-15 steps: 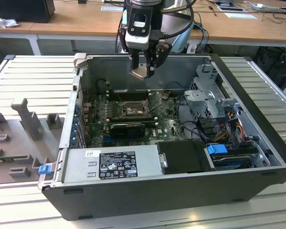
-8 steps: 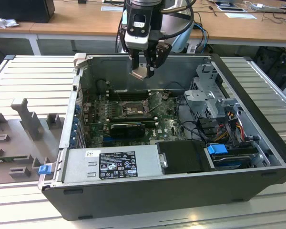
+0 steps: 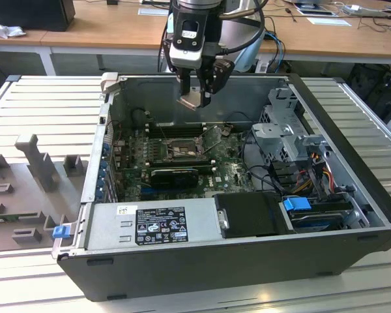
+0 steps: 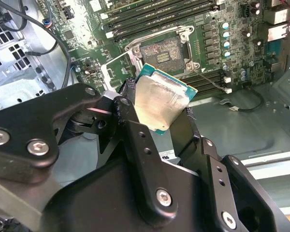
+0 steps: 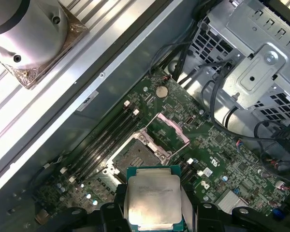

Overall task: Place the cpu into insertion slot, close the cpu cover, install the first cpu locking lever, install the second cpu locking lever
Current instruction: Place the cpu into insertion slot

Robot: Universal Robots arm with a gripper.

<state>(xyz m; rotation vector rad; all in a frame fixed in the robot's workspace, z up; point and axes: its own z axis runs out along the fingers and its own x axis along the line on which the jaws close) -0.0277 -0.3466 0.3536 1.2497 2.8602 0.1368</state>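
My gripper (image 3: 197,90) hangs above the open computer case, shut on the cpu (image 3: 189,100), a flat square chip with a pale metal top. In the second wrist view the cpu (image 4: 160,100) (image 5: 152,200) sits tilted between the black fingers (image 4: 130,121), held by its edges. The insertion slot (image 3: 181,149) (image 4: 162,50) (image 5: 135,155) lies below on the green board, its recessed centre uncovered. The cpu cover (image 5: 167,130) (image 3: 213,138) stands hinged up beside the slot. A thin wire lever (image 4: 210,82) lies loose next to the socket frame.
Long black memory slots (image 3: 173,129) flank the socket, and a long black card (image 3: 176,175) lies nearer the power supply (image 3: 156,225). A metal drive cage (image 3: 288,130) with cables is on the exterior view's right. Grey fixture blocks (image 3: 32,169) sit outside the case.
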